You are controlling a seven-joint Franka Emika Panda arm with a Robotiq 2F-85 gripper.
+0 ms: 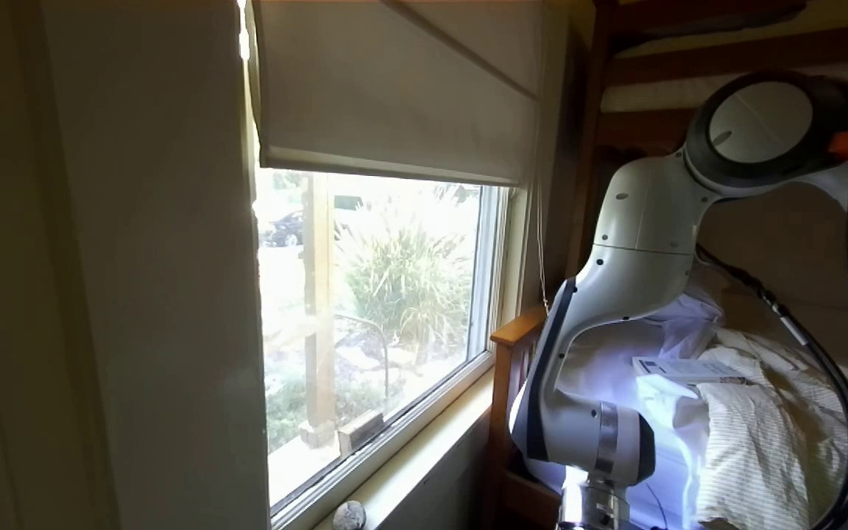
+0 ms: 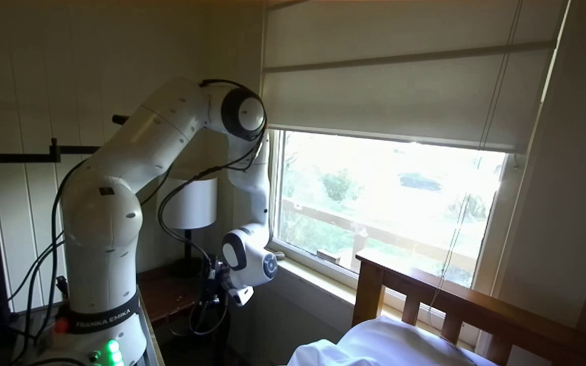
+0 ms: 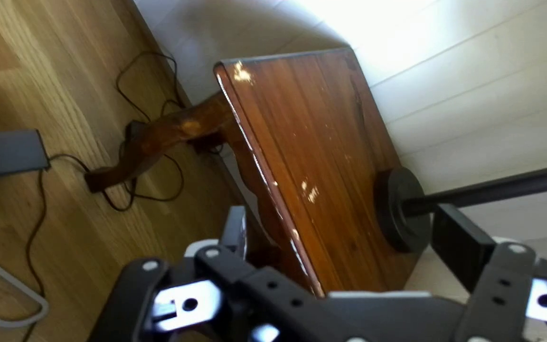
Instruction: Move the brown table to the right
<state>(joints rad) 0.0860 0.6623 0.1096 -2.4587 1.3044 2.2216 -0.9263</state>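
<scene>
The brown table [image 3: 311, 142] is a reddish-brown wooden table with a glossy, worn top and a curved leg. In the wrist view it stands against a white panelled wall, beyond my jaws. My gripper [image 3: 347, 232] is open, with nothing between its fingers. The fingers look apart from the table. In an exterior view part of the table top [image 2: 171, 292] shows behind the robot's base, and my gripper [image 2: 216, 284] hangs beside its window-side end, its fingers hard to make out. In an exterior view the gripper is cut off below the wrist, and the table is out of view.
A lamp stands on the table, with a round black base [image 3: 401, 209] and white shade [image 2: 191, 203]. Thin cables [image 3: 174, 185] and a grey box [image 3: 7, 154] lie on the floor. A wooden bed [image 2: 425, 290] and window sill [image 2: 318, 279] are nearby.
</scene>
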